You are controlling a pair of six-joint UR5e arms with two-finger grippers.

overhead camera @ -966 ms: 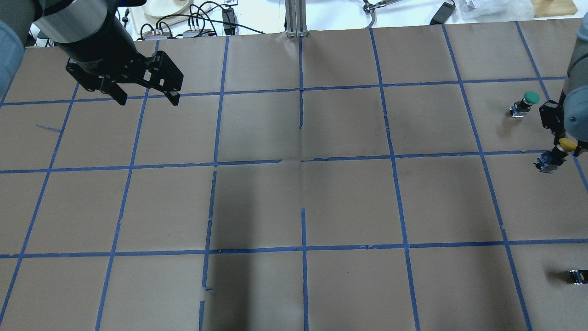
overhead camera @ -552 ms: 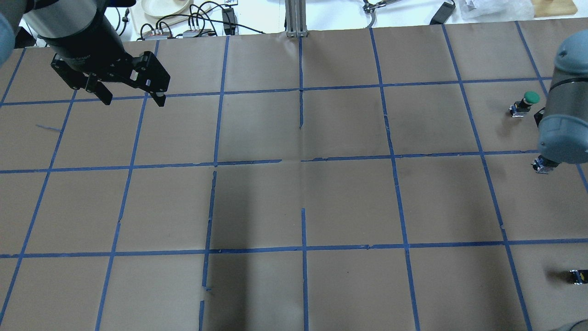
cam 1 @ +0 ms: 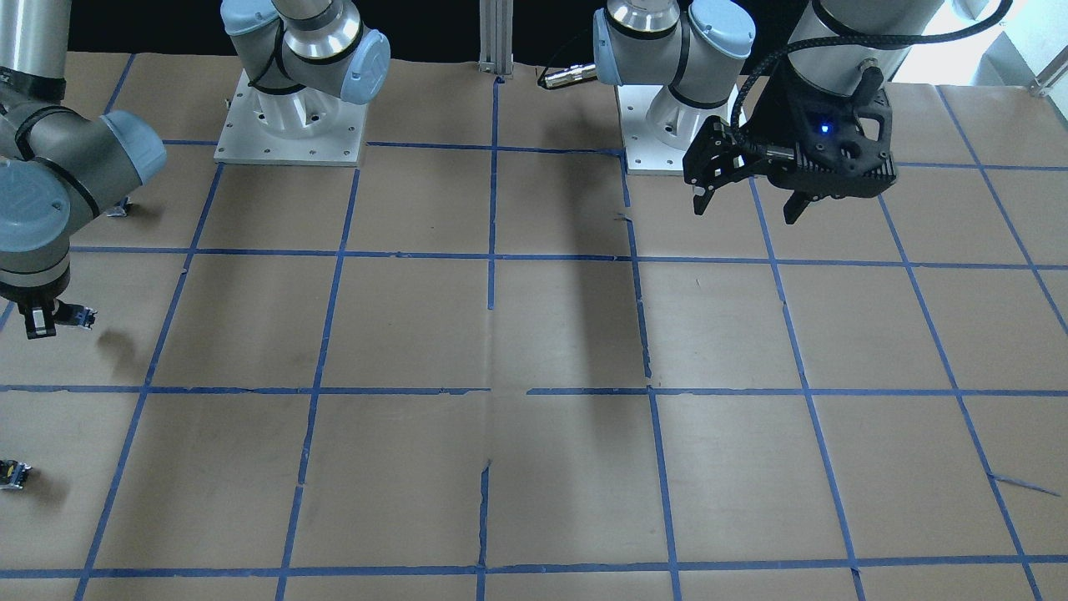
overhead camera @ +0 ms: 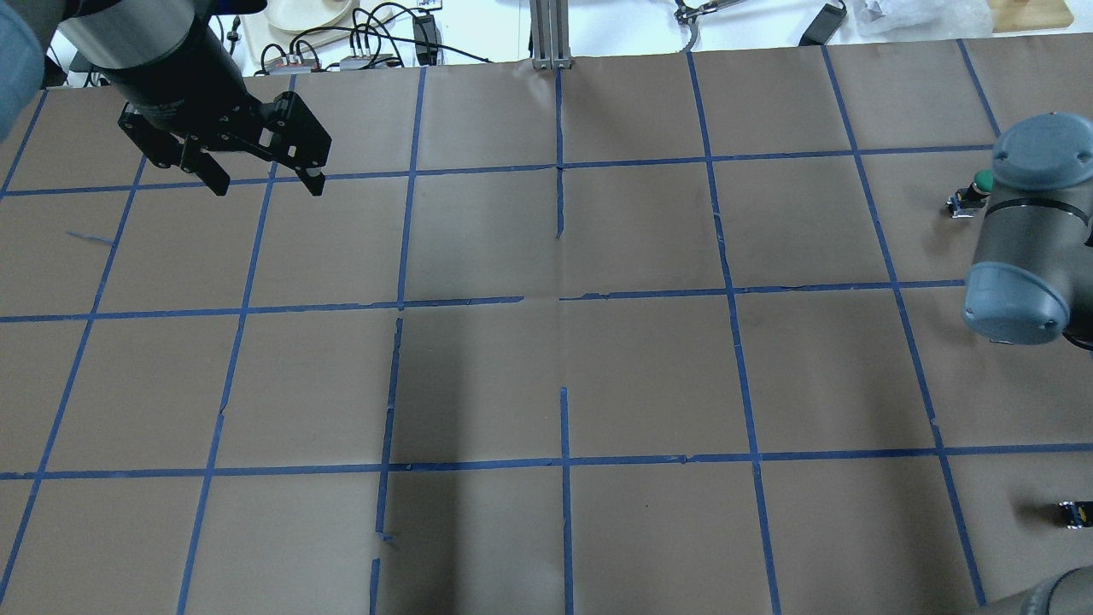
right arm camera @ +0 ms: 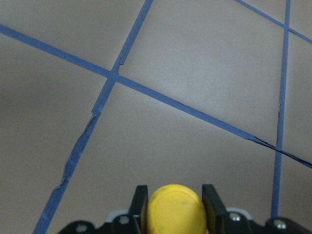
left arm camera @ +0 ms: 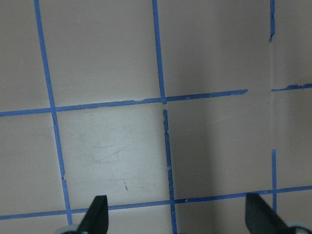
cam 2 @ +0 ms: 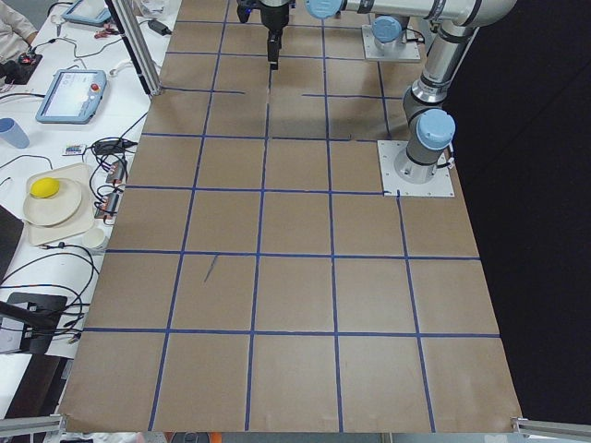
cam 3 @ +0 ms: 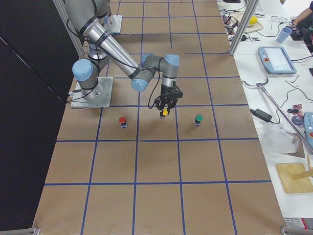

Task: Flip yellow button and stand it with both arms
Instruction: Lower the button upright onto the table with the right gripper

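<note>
My right gripper (right arm camera: 175,202) is shut on the yellow button (right arm camera: 176,210); its round cap sits between the two fingers (right arm camera: 140,201). In the exterior right view the right gripper (cam 3: 165,108) points down with the yellow button (cam 3: 165,112) at its tip, close above the table. In the front-facing view the right gripper (cam 1: 37,321) shows with the button's switch body (cam 1: 79,315) sticking out sideways. In the overhead view the right arm's elbow (overhead camera: 1025,256) hides both. My left gripper (overhead camera: 260,179) is open and empty, hovering over the far left of the table, and also shows in the front-facing view (cam 1: 743,200).
A green-capped button (cam 3: 198,119) and a red-capped button (cam 3: 122,120) stand either side of the held one. The green button (overhead camera: 982,183) peeks out beside the right arm. A small dark switch piece (overhead camera: 1074,512) lies at the right edge. Brown paper with blue tape grid (overhead camera: 564,384) covers the table.
The right arm's elbow has swung in over the yellow button and now hides it and the gripper in the overhead view. The left gripper shifted slightly and stays open.
</note>
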